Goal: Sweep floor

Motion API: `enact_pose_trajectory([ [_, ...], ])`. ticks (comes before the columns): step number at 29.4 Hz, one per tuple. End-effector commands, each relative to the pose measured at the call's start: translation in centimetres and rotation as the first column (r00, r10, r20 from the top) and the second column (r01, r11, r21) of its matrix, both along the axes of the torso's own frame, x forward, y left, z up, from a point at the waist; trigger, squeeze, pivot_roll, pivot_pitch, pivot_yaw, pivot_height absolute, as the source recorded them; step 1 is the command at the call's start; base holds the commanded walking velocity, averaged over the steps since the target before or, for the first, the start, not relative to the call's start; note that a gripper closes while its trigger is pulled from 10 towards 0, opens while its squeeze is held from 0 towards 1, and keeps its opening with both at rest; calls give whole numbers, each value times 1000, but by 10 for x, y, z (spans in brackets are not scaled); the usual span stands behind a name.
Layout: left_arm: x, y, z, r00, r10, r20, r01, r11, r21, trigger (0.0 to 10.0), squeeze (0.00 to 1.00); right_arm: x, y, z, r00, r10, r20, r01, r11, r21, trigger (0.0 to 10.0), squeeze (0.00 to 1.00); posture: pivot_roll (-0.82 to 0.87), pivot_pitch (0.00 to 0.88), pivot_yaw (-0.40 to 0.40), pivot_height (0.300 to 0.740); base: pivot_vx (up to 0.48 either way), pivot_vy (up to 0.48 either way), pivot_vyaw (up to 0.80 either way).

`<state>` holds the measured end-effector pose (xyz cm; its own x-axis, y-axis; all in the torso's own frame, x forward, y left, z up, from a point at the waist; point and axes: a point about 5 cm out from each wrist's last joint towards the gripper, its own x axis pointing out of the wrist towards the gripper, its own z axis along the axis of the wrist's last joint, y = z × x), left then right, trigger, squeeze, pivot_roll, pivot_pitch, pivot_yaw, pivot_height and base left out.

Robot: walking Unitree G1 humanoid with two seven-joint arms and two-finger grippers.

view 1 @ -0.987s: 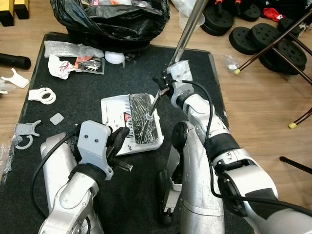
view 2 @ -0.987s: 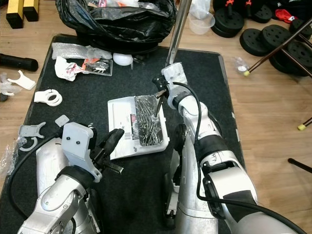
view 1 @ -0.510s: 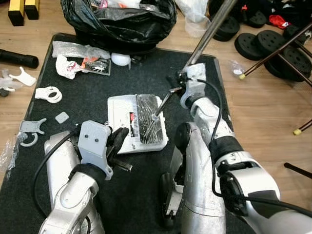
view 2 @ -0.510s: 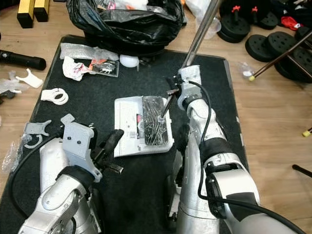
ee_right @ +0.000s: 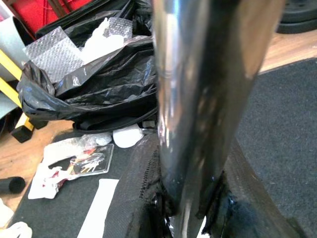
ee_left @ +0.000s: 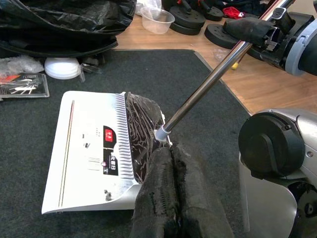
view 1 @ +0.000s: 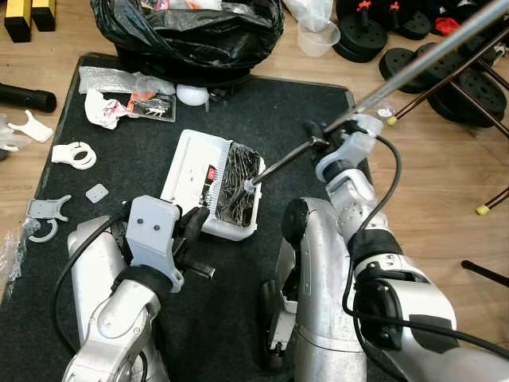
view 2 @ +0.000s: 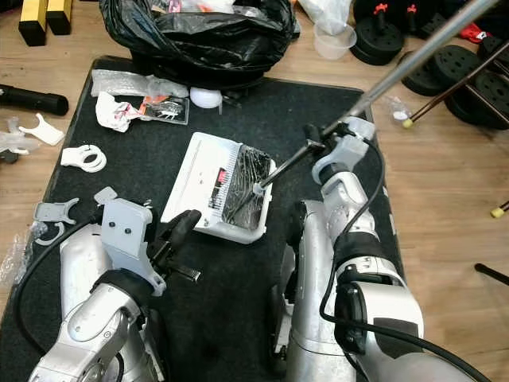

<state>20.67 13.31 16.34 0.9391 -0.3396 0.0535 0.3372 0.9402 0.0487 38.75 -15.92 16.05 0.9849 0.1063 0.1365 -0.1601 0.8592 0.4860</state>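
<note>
Right gripper [view 1: 318, 137] is clamped on the sweeper's metal handle [view 1: 413, 68], forearm reaching toward eleven o'clock, the pole slanting up to two o'clock. Its lower end meets the white sweeper [view 1: 213, 183], tipped on the black mat [view 1: 119, 159] at center; a red label sits on the sweeper's top, writing too small to read. Left gripper [ee_left: 176, 193], fingers pressed together on nothing, hovers at the sweeper's near edge. Black trash bag [view 1: 187, 32] at twelve o'clock.
</note>
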Motion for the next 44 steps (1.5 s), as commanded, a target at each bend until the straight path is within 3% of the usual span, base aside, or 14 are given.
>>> enact_pose_trajectory([
  [1, -2, -4, -7, 999, -22, -36, 21, 1000, -13, 10000, 0, -1, -4, -1, 1000, -8, 2, 8, 999, 44, 0, 0, -48, 354, -220, 325, 0, 0, 0],
  [6, -2, -4, -7, 999, -22, -35, 21, 1000, -14, 10000, 0, 1, -5, 8, 999, -6, 40, 6, 1000, 3, 0, 0, -47, 352, -221, 325, 0, 0, 0],
  [7, -2, -4, -7, 999, -22, -35, 21, 1000, -15, 10000, 0, 2, -5, 11, 999, -3, 51, 3, 1000, 1, 10000, 0, -47, 352, -221, 325, 0, 0, 0],
  [17, 2, -4, -7, 999, -19, -35, 19, 1000, -14, 10000, 0, 7, -26, 69, 966, -19, 258, -5, 996, 93, 10000, 0, -55, 340, -218, 349, 0, 0, 0],
  [27, 14, -1, -8, 998, 16, -61, -17, 1000, -11, 10000, 0, 5, -39, 90, 946, -36, 323, 17, 998, 63, 10000, 0, -81, 315, -214, 379, 0, 0, 0],
  [28, 17, 1, -8, 997, 32, -74, -34, 999, -30, 10000, 0, 4, -40, 90, 947, -37, 320, 23, 999, 47, 5882, 0, -86, 309, -212, 384, 0, 0, 0],
  [29, 17, 1, -8, 997, 32, -74, -34, 999, -30, 10000, 0, 4, -40, 90, 947, -37, 320, 23, 999, 47, 5882, 0, -86, 309, -212, 384, 0, 0, 0],
  [30, 20, 3, -9, 995, 45, -88, -50, 997, -51, 10000, 0, 3, -42, 90, 947, -36, 319, 24, 999, 41, 0, 0, -90, 306, -210, 389, 0, 0, 0],
  [35, 29, 7, -9, 989, 91, -114, -103, 989, -104, 10000, 0, 0, -49, 88, 948, -47, 314, 40, 999, 28, 0, 0, -92, 294, -206, 409, 0, 0, 0],
  [44, 33, 8, -9, 987, 102, -122, -117, 987, -115, 10000, 0, -1, -52, 91, 947, -47, 318, 47, 999, 8, 0, 0, -95, 282, -208, 444, 0, 0, 0],
])
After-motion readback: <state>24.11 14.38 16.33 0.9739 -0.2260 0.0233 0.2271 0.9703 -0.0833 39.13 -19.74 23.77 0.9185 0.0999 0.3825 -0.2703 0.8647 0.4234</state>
